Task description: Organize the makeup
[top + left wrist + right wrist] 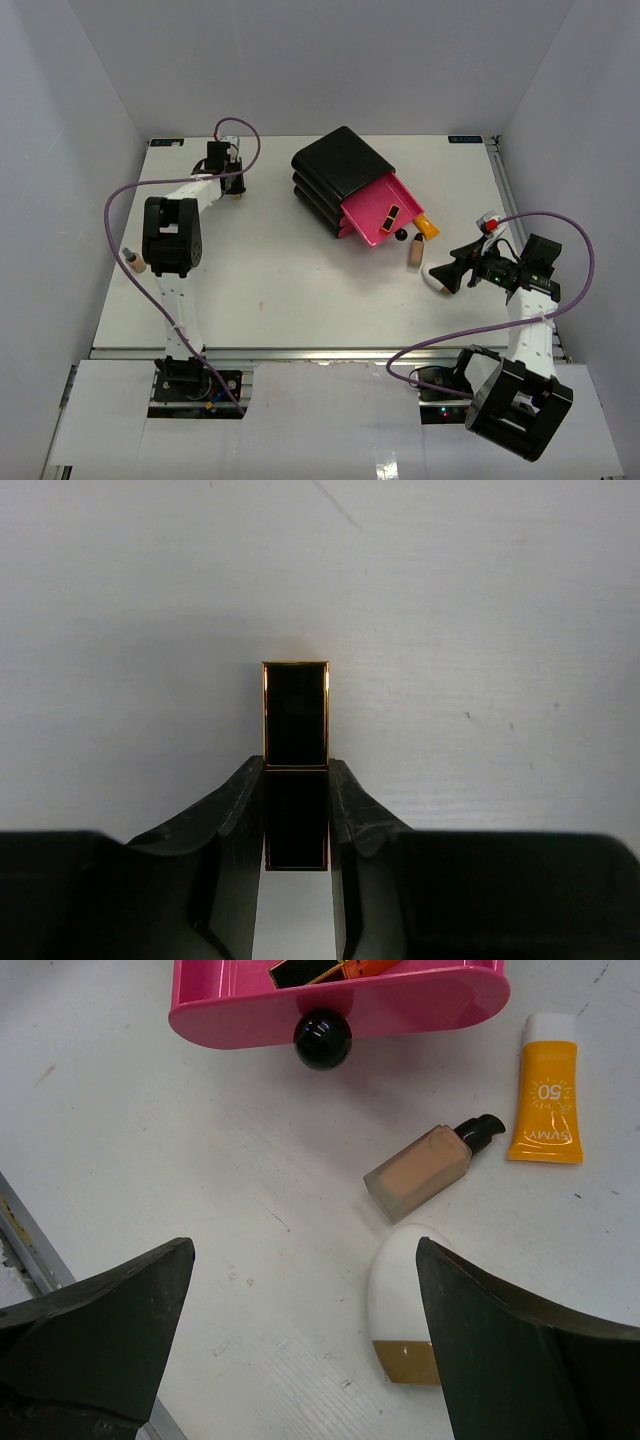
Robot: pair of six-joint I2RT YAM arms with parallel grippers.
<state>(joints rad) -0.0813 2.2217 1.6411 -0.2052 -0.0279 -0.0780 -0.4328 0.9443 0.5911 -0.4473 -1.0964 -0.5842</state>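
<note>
In the left wrist view my left gripper (296, 780) is shut on a black lipstick case with gold edges (295, 715), whose far half sticks out past the fingertips. From above, that gripper (233, 188) is at the table's back left. My right gripper (303, 1250) is open above the table, and the white oval tube with a tan end (400, 1300) lies just inside its right finger. Beyond it lie a tan bottle with a dark cap (425, 1165) and an orange tube with a white cap (545, 1100). Another tan bottle (133, 262) lies at the left edge.
The black box (340, 165) stands at the back centre with one pink drawer (385, 212) pulled out toward the right arm. The drawer's black knob (322, 1040) faces my right gripper, and a black and gold item (300, 970) lies inside.
</note>
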